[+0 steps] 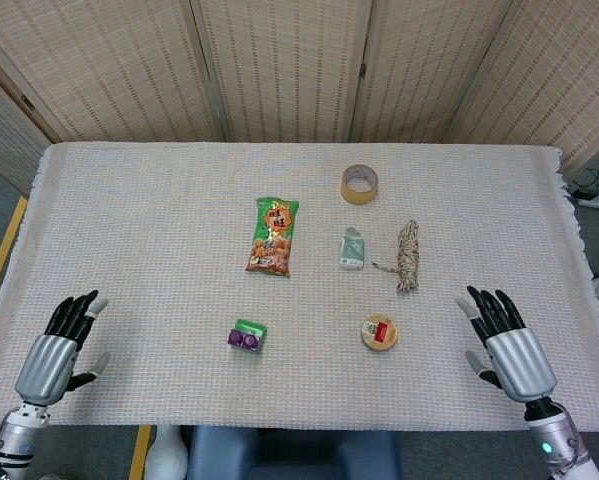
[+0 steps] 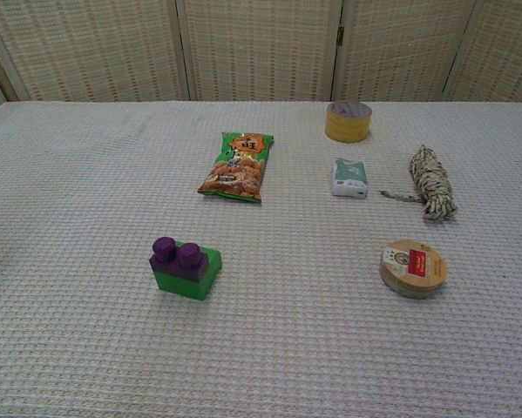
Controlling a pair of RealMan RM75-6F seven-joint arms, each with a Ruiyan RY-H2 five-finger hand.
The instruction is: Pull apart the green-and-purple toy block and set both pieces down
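**Block untouched, both hands waiting at the near edge**

At the bottom corners of the head view, the left hand (image 1: 64,345) and the right hand (image 1: 507,345) rest low over the cloth-covered bench (image 1: 129,230), fingers spread and holding nothing. Neither appears in the chest view.

Just beyond them, lower centre of the frame, sits the green-and-purple plastic toy block (image 2: 186,269): a purple studded piece seated on a green base, the two joined, standing free on the cloth. To its right lies a small round tin with a red-and-yellow label (image 2: 413,267), well apart from it.

The first reach has not begun. A clean pull probably needs one hand on the green base and the other pinching the purple piece, so each hand should close from its own side and lift the block clear before separating straight apart, not twisting.

Farther back lie a green snack packet (image 2: 236,165), a small white-and-green pack (image 2: 349,178) and a skein of twine (image 2: 432,182); farthest, a roll of tan tape (image 2: 348,120).
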